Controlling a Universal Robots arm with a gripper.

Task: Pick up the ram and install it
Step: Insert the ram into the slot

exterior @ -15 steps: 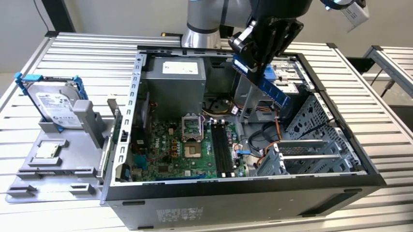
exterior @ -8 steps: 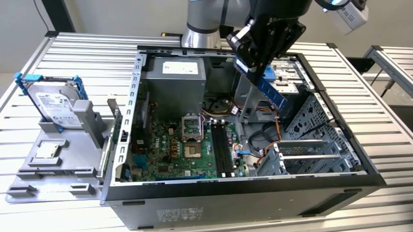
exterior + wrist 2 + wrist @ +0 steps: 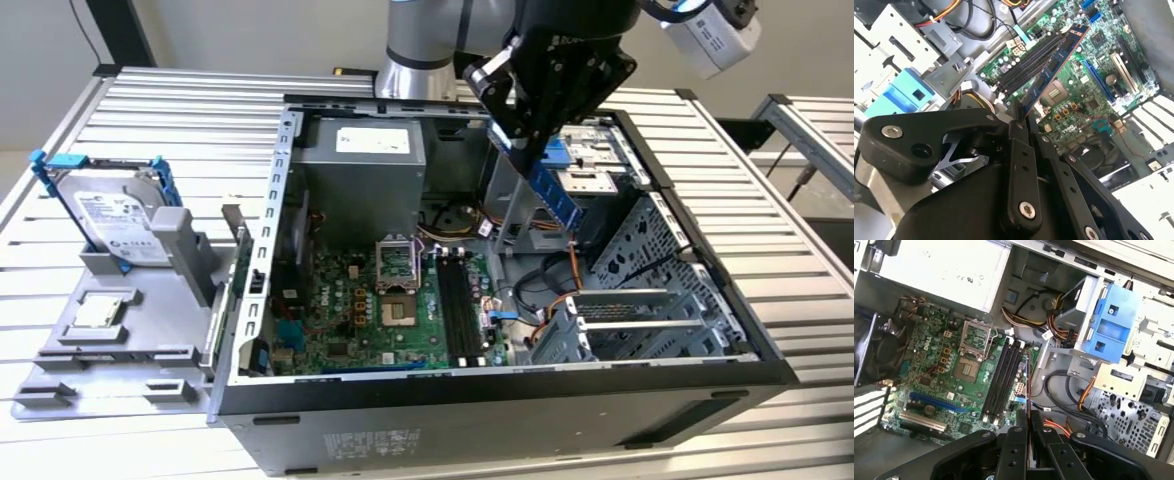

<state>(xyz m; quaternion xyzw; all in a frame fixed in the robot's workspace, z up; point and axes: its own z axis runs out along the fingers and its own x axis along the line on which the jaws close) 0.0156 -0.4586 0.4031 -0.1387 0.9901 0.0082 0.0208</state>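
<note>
Holding the ram (image 3: pixel 554 190) tight above the open case (image 3: pixel 534 395), the pincer (image 3: pixel 521 128) has the black slots (image 3: pixel 461 300) at its seven o'clock in the exterior view, so a tilted ram could miss them and bend.

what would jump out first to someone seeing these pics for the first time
The black end effector hangs over the open computer case, gripping the ram, a blue-green stick held tilted above the green motherboard. Next comes the silver hard drive in its blue bracket, standing on a grey stand outside the case at the exterior view's left.
</note>
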